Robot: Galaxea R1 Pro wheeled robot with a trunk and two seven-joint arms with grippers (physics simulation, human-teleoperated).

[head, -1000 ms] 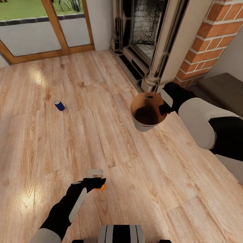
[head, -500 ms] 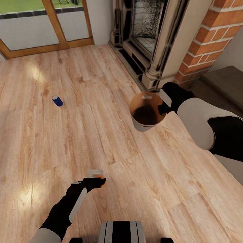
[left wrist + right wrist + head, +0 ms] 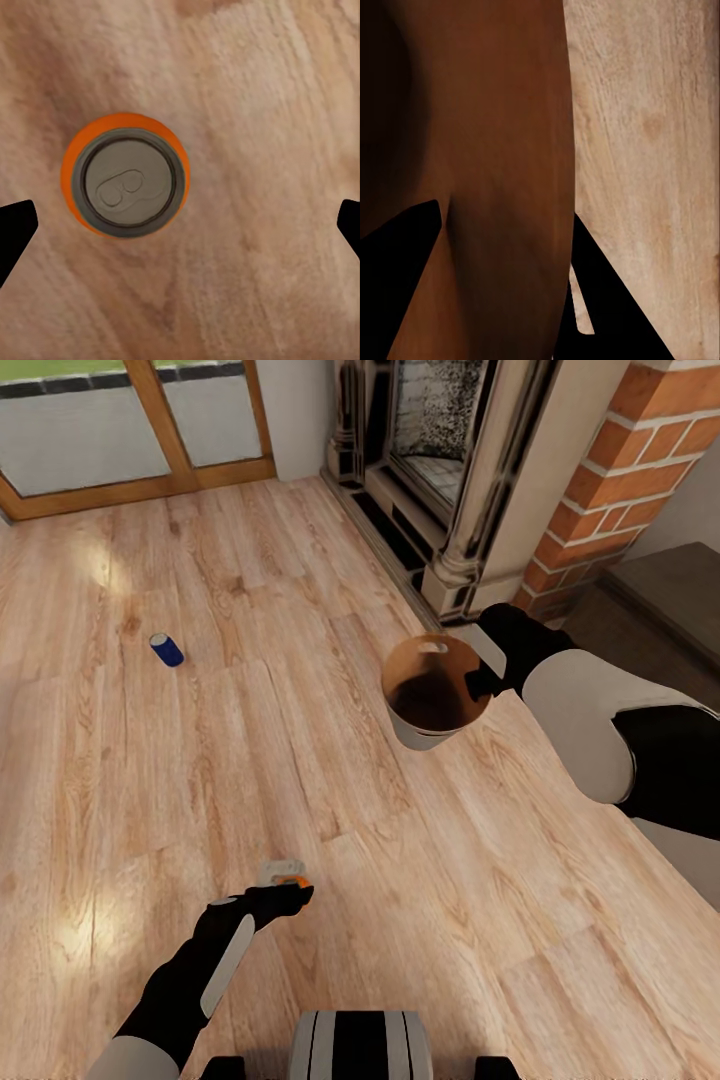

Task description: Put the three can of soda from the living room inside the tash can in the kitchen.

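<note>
Brick fireplace (image 3: pixel 600 490) beside a wood-framed glass door (image 3: pixel 120 430) — plank floor (image 3: pixel 400 880) below

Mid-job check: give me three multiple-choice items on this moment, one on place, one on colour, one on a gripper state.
1. Where is the blue can?
A. on the wood floor
B. in the bin
C. in a gripper

2. What colour is the can under the left gripper?
A. green
B. orange
C. blue

3. How are the left gripper's jaws set?
A. shut on the can
B. shut on nothing
C. open, clear of the can

Answers:
1 A, it lies on the planks near the glass door.
2 B, an orange rim rings its silver top.
3 C, both fingertips stand wide apart.
</note>
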